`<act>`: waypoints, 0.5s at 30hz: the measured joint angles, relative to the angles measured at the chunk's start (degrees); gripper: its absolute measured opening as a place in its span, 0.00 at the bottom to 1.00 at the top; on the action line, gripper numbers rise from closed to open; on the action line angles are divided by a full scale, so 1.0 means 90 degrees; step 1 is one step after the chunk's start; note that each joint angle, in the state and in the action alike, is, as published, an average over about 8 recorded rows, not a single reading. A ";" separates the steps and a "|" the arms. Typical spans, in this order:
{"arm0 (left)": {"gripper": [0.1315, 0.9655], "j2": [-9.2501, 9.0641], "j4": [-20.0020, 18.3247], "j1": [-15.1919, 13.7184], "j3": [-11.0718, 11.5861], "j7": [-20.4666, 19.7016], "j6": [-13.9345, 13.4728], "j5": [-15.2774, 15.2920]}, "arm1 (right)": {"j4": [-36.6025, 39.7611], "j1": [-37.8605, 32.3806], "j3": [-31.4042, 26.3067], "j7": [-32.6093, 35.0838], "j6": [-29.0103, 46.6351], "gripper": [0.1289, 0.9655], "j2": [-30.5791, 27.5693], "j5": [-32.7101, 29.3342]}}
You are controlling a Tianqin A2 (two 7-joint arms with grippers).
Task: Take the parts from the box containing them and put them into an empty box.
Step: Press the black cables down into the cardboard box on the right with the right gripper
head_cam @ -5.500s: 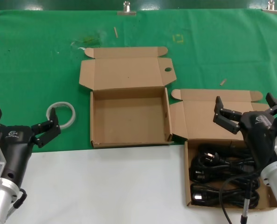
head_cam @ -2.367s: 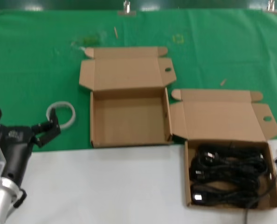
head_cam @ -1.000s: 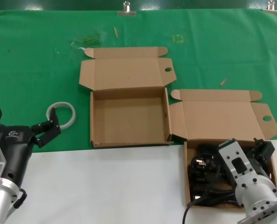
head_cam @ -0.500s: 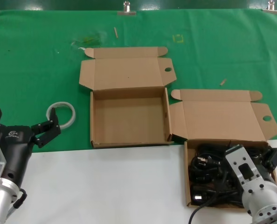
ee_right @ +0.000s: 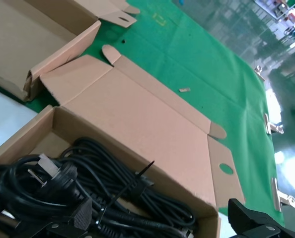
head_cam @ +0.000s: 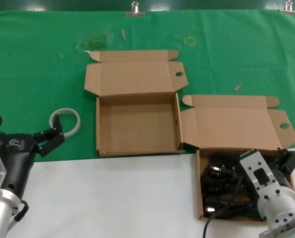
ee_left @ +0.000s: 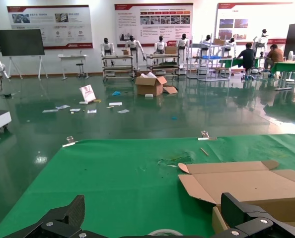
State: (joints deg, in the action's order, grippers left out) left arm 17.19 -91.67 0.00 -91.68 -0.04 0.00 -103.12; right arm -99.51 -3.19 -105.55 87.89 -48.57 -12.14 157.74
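Observation:
The power cords (head_cam: 219,181) lie in looped black bundles in the open carton (head_cam: 232,126) at the front right. My right gripper (head_cam: 264,166) is open low over this carton's right part. In the right wrist view one fingertip (ee_right: 83,213) sits among the cords (ee_right: 112,183) and the other (ee_right: 252,218) is beyond the carton's right wall. It holds nothing. The empty box (head_cam: 137,124) stands open at the middle, lid folded back. My left gripper (head_cam: 22,130) is open and empty at the front left.
A white tape ring (head_cam: 65,121) lies on the green cloth between my left gripper and the empty box; it also shows in the left wrist view (ee_left: 162,232). The table's front strip is white. Small scraps lie on the cloth at the back.
My right arm almost left the view, then came back down over the cords' carton, and has now shifted slightly. The left arm has not moved.

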 joint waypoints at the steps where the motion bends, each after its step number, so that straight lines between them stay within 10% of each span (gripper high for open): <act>1: 1.00 0.0000 0.0000 0.0000 0.0000 -0.0001 0.0000 0.0000 | 0.0036 -0.0023 0.0006 0.0004 0.0034 0.99 0.0000 0.0000; 15: 1.00 0.0000 0.0000 0.0000 0.0000 0.0001 0.0000 0.0002 | 0.0436 -0.0145 0.0060 -0.0021 0.0413 0.84 0.0000 0.0000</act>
State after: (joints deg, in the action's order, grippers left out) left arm 17.19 -91.67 0.00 -91.68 -0.03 0.00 -103.10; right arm -95.59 -4.49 -105.01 87.70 -44.85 -12.14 157.74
